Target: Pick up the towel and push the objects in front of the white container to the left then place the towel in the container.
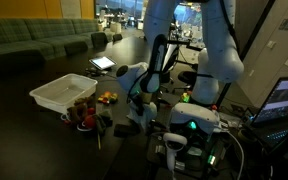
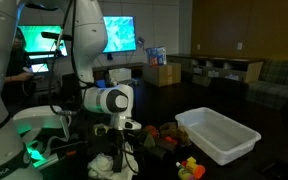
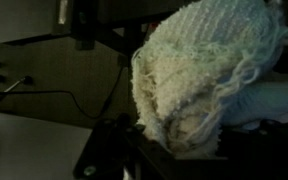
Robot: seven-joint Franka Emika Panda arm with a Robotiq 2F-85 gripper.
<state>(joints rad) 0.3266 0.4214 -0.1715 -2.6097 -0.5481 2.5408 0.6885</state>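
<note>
The towel is cream and fluffy and fills the centre and upper right of the wrist view. It sits between my dark fingers, which close on its lower end. My gripper is shut on the towel. In both exterior views the gripper points down over the dark table, with the pale towel bunched under it. The white container stands apart from the gripper. Small objects lie in front of the container, between it and the gripper.
Colourful small items lie by the container. A lit green base with cables is beside the arm. A laptop and a tablet are on the table. Sofas stand behind.
</note>
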